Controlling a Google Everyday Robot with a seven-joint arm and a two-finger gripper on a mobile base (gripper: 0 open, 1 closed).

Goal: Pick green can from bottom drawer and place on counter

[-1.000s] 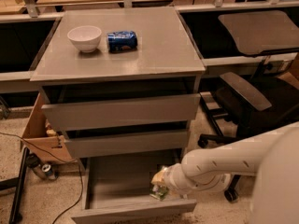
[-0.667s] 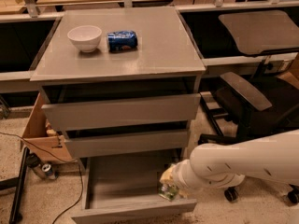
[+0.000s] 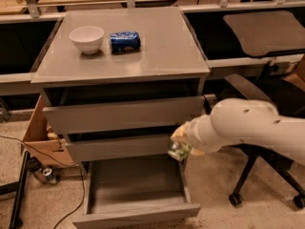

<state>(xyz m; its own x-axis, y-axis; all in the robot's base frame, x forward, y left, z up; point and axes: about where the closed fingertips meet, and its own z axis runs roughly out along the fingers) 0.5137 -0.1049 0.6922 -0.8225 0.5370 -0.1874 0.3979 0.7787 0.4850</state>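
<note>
A second ago your gripper (image 3: 180, 142) sat low in the bottom drawer (image 3: 138, 214), at its right side; now it has risen clear and hangs by the right end of the middle drawer (image 3: 119, 147), fingers clamped on the green can (image 3: 178, 150), which is off the drawer floor; the pick looks done, and the lift to the counter (image 3: 157, 51) remains. Mind the edges above: the top drawer (image 3: 124, 113) and the counter's near lip jut over your path; pull nearer before rising. The counter's right half is bare; the bowl (image 3: 86, 38) sits left, the blue can (image 3: 125, 41) near the middle.
</note>
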